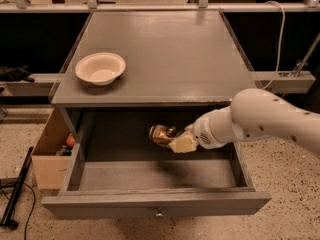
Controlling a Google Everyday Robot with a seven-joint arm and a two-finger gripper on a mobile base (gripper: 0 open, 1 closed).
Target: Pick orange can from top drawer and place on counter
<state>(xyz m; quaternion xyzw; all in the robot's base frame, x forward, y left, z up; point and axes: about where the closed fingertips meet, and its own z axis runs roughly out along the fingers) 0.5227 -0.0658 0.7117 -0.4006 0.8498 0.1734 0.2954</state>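
The orange can [161, 134], shiny bronze and crushed, is held in my gripper [175, 140] above the floor of the open top drawer [155, 204]. The gripper's cream fingers [183, 144] are closed around the can's right end. My white arm [260, 121] reaches in from the right, over the drawer's right wall. The can hangs just below the front edge of the grey counter [165, 49].
A cream-white bowl [100, 68] sits on the counter's left front part. A brown cardboard box [52, 151] with small items stands on the floor left of the cabinet. A black pole [15, 194] lies at the lower left. A metal rail and cable run on the right.
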